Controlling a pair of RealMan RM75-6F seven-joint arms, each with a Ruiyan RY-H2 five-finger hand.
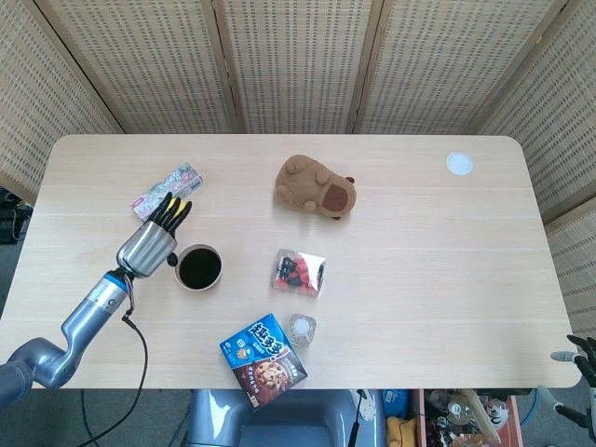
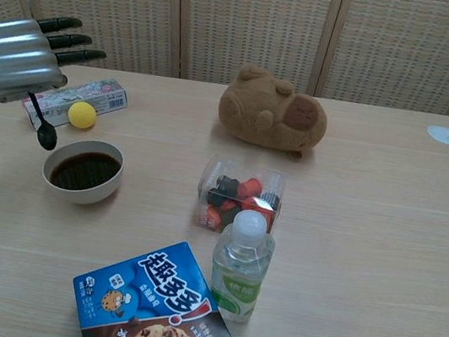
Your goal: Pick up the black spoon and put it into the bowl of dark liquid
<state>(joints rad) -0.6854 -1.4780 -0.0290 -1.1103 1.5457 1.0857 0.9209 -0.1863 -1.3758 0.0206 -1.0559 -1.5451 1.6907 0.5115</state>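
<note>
Woven rattan screen panels (image 1: 298,65) back a pale wood-grain table (image 1: 428,270) with rounded corners. Left hand (image 2: 15,58), metallic silver with black fingers, is raised above the table's left side, fingers extended forward and lying close together; it grasps the black spoon (image 2: 42,124) from beneath the palm, though the exact contact is hidden. The spoon hangs below the hand, clear of the table, its thin handle running up into the palm and its oval head lowest; the long axis is near vertical, slightly tilted. In the chest view the spoon head sits just above and left of the bowl of dark liquid (image 2: 83,170), not touching it; in the head view the hand (image 1: 152,242) stands just beside the bowl's (image 1: 198,267) left rim and covers most of the spoon. The bowl is round, light-walled, smooth. Behind the hand lie a flat printed packet (image 2: 77,98) and a small yellow ball (image 2: 82,114). A brown plush animal (image 2: 273,112), soft and rounded, rests mid-table. Nearer are a clear plastic box of red and black pieces (image 2: 239,192), a clear bottle with white cap (image 2: 241,265), and a blue cookie box (image 2: 160,308). A white disc (image 2: 444,134) lies at the far right. Right hand (image 1: 582,352) shows only at the frame corner, below the table edge; whether it is clenched cannot be told.
</note>
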